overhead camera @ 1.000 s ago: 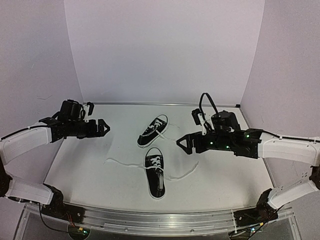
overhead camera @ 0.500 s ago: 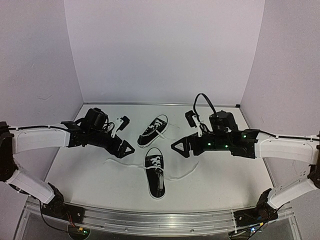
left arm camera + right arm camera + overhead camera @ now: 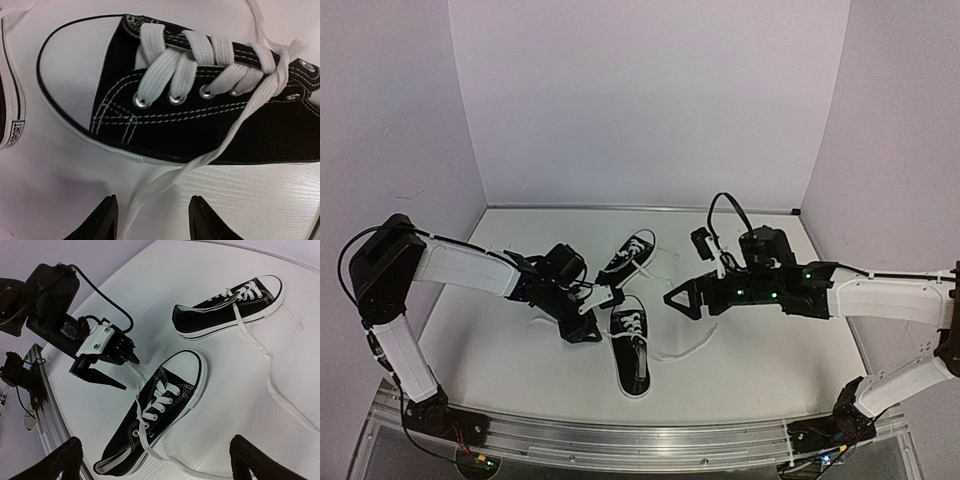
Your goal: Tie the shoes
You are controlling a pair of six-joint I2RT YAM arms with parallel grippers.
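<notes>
Beside the near shoe (image 3: 630, 350), the left gripper (image 3: 592, 316) is straddling a loose white lace (image 3: 160, 184) with fingers apart; the right gripper (image 3: 678, 298) is hovering wide open.

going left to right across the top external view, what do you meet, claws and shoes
left claw → black canvas low-top sneaker with white laces nearest the arms → right claw

The left arm (image 3: 460, 268) and right arm (image 3: 880, 295) are wearing white shells over black joint housings, each ending in a black wrist block with pointed black jaws. A black cable (image 3: 724, 195) is looping above the right wrist, where green lights (image 3: 760, 291) are glowing, and a white plate (image 3: 97, 340) is showing beside the left jaws.
</notes>
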